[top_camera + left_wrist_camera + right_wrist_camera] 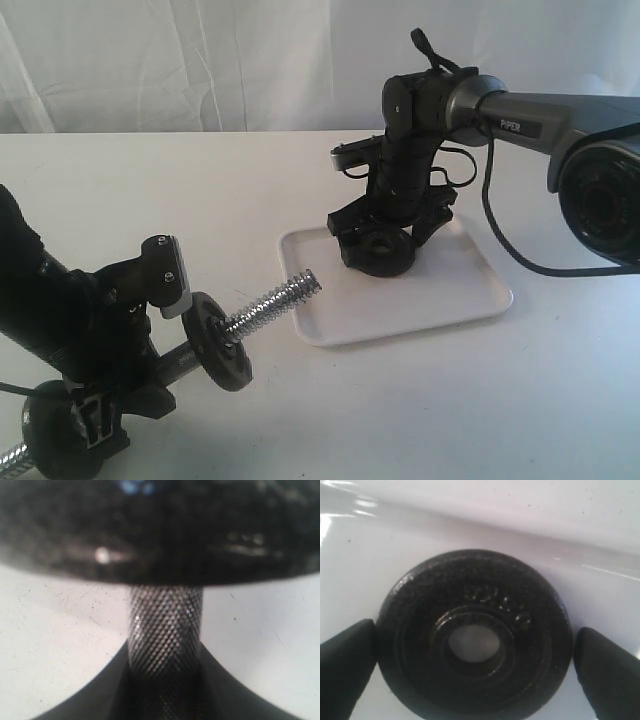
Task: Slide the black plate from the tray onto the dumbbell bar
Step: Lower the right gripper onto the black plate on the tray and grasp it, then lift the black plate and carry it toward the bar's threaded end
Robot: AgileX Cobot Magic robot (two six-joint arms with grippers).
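Black plate (381,256), a small round disc of matte-black iron with a hole in the middle, lies flat in the flat white rectangular plastic tray (440,300), in the part of the tray farther from the camera in my exterior view. The right wrist view looks straight down on the black plate (475,640); I see the white tray (420,535) through its hole, and some raised letters that I cannot read.

I have the right gripper (385,243) low over this disc with the fingers apart, one on each side of it. In the wrist view one of the black fingers (345,672) is at the rim of the disc, touching or nearly touching, I cannot tell which. Between the other finger and the rim a narrow strip of white tray shows, so the disc is not clamped.

The left gripper (150,365) is clamped on the dumbbell bar (275,297), a short shiny chrome steel rod, and holds it tilted above the white table (150,200). Its coarse threaded end points up toward the left side of the tray and its tip shows just past the rim. A second black disc (222,340) sits on the bar, just in front of the gripper. In the left wrist view the knurled middle of the bar (165,635) runs out between the dark fingers to this disc (160,530), which fills the top part of the picture, blurred. A third black disc (50,430) is on the bar's other end, at the lower left edge of the exterior view.
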